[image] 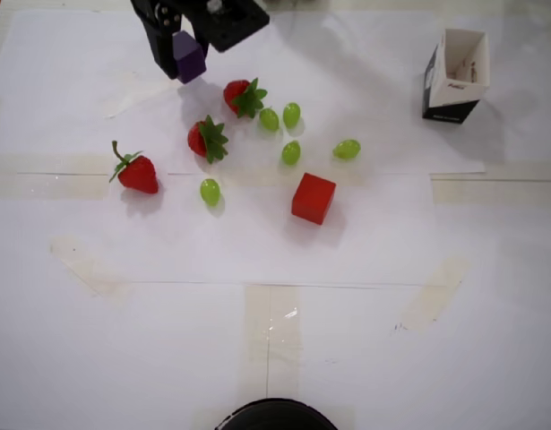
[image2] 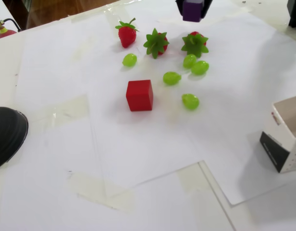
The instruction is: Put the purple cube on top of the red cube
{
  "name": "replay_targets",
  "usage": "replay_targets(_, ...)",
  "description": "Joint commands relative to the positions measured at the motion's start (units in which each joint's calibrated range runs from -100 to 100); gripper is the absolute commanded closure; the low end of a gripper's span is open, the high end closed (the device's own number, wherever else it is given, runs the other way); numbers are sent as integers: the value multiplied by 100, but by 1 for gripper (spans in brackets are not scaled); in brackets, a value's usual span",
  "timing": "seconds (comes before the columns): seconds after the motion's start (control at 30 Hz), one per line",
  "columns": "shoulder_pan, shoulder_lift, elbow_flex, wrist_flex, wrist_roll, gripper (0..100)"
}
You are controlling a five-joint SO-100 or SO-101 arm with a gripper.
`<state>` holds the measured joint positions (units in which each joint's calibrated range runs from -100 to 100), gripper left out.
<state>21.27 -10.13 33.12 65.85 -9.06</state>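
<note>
The purple cube (image: pixel 188 56) (image2: pixel 192 11) hangs clear of the paper at the far end of the table, with my gripper (image: pixel 182 55) (image2: pixel 192 9) shut on it from both sides. Its shadow falls on the sheet below in the overhead view. The red cube (image: pixel 313 198) (image2: pixel 139 95) rests on the white paper near the middle, well away from the gripper, with nothing on top of it.
Three strawberries (image: pixel 137 170) (image: pixel 206 139) (image: pixel 244 97) and several green grapes (image: pixel 291 152) (image2: pixel 190 101) lie between the gripper and the red cube. An open white-and-black box (image: pixel 455 75) (image2: pixel 288 139) stands off to one side. A dark round object (image2: pixel 6 134) sits at the near edge.
</note>
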Motion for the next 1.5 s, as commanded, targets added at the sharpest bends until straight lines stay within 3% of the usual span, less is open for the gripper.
replay_targets(0.0,-326,-294,-1221,539,-308,87)
replay_targets(0.33,-921,110,-2776,931,-1001,88)
replay_targets(0.47,-1260,274,-3049,752,-1573,88)
replay_targets(0.8,-2076,790,-3594,482,-2007,88)
replay_targets(1.07,-2583,1263,-4121,466,-2672,86)
replay_targets(1.47,-2973,2484,-5639,874,-2833,86)
